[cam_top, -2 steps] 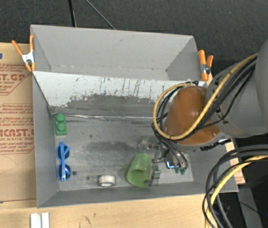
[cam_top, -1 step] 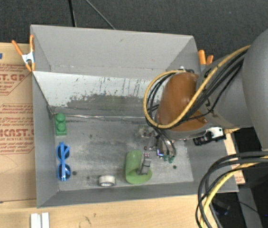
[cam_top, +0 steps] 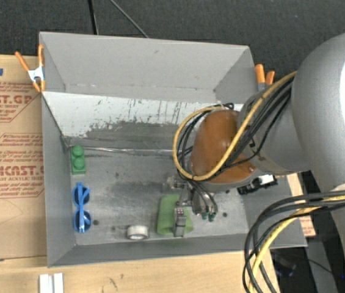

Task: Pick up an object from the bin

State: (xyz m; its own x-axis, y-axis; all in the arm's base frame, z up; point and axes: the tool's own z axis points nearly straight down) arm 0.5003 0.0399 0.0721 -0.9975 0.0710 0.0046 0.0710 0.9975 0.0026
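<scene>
While arm reaches in from right, gripper hangs low over pale green flat pad, which lies near lower wall of grey bin, right of middle. Gripper width: cannot tell. White ring just left of pad. Blue glasses, green block close together, by left wall.

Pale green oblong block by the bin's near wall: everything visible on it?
The pale green oblong block has rounded corners and a matt, possibly soft surface. It lies flat on the floor of the grey metal bin, right of centre, close to the near wall. The gripper is down over its right side, hiding part. A small white ring lies left, apart.
</scene>
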